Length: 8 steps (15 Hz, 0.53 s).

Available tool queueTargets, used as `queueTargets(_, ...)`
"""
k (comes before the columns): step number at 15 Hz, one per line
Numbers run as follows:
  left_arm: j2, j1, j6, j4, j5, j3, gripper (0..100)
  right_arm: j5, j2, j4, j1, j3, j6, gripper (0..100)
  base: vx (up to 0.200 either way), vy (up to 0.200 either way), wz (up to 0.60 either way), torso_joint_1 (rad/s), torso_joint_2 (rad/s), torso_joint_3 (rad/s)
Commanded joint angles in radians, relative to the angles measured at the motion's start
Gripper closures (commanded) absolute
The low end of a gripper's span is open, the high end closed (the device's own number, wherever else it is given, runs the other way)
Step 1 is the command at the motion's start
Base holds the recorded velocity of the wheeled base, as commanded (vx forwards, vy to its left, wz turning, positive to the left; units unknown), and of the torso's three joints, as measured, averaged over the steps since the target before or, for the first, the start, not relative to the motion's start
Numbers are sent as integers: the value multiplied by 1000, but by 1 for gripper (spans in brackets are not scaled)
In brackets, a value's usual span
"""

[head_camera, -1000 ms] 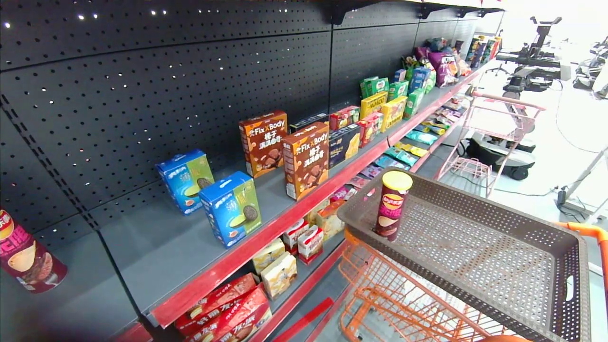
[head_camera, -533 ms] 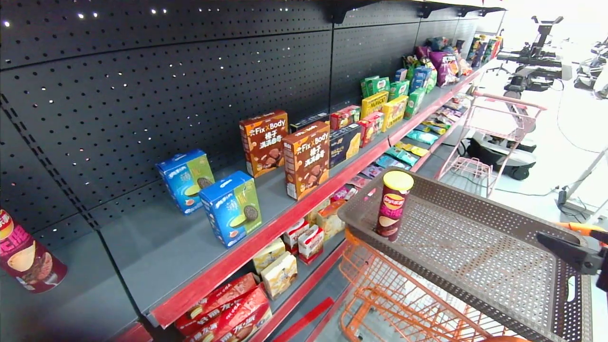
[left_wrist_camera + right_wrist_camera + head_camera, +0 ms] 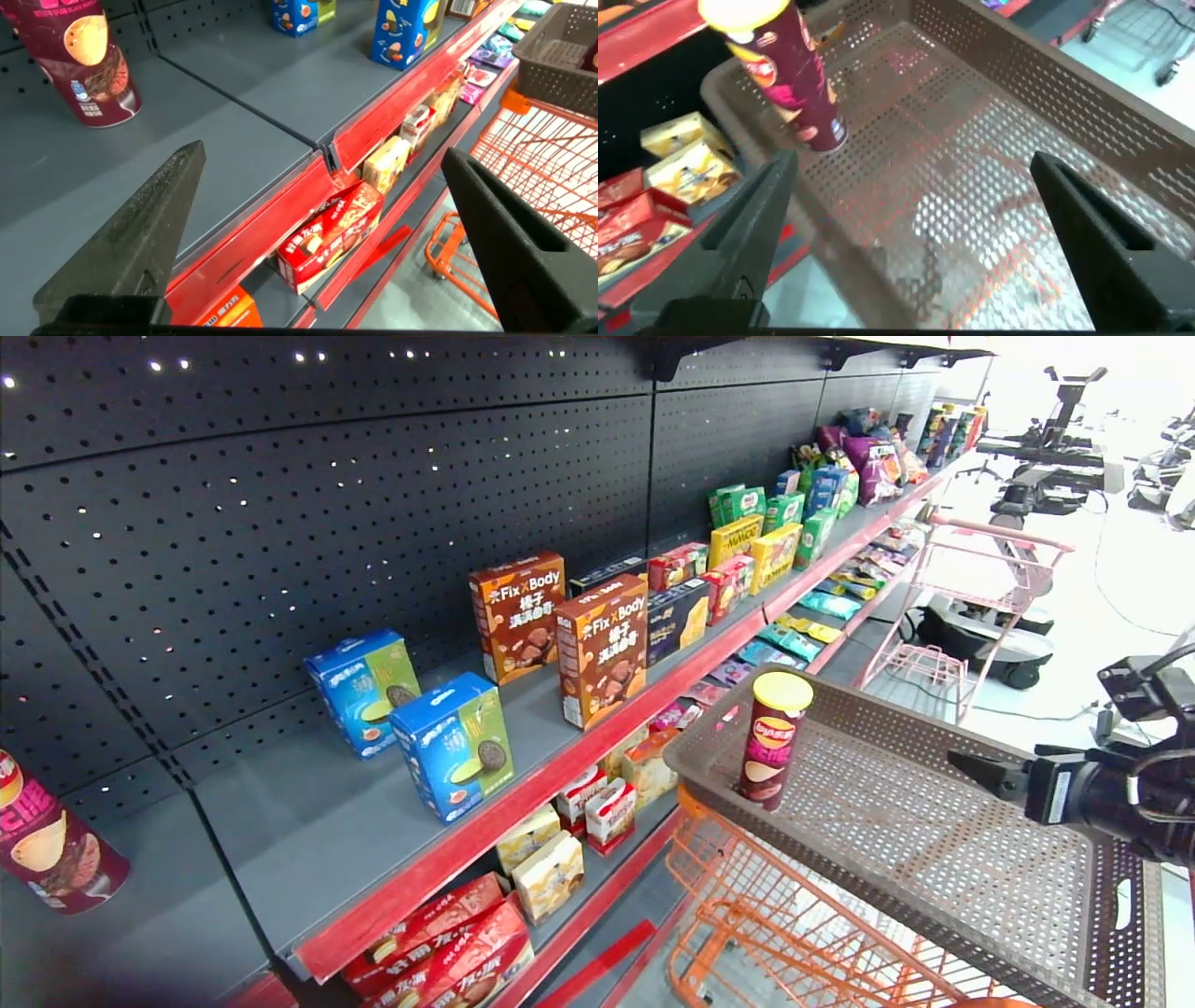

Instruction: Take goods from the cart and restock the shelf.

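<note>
A dark red chips can [image 3: 771, 739] with a yellow lid stands upright in the near-left corner of the brown perforated basket [image 3: 943, 859] on the orange cart [image 3: 747, 915]. My right gripper [image 3: 920, 243] hangs open over the basket, to the right of the can and apart from it; one of its fingers [image 3: 985, 775] points toward the can. The right wrist view has the can [image 3: 789, 84] ahead of the open jaws. A second chips can [image 3: 47, 845] stands at the far left of the grey shelf [image 3: 308, 821]. My left gripper [image 3: 318, 233] is open and holds nothing, low in front of the shelf's red edge [image 3: 299, 201].
Blue biscuit boxes [image 3: 453, 747] and brown boxes [image 3: 602, 649] stand along the shelf, with bare board between the far-left can and the blue boxes. Lower shelves hold red and yellow packs [image 3: 439, 943]. A pink cart [image 3: 971, 607] stands farther down the aisle.
My right arm has come in from the right edge of the head view and moved left over the basket, closer to the can. The cans and boxes have not moved.
</note>
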Motion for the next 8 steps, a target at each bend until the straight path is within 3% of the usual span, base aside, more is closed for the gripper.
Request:
queueTargets(1,1,0,0,0,0,0,0,116,192,-88,30,-27,-3,0,0,0,0,0,0,0)
queueTargets(4,1,0,-2,0,0,0,0,212,312,-251,50,-34,-6,0,0,0,0,0,0,0)
queueTargets(8,1,0,0,0,0,-2,0,290,454,-283,72,-149,-25,0,0,0,0,0,0,0)
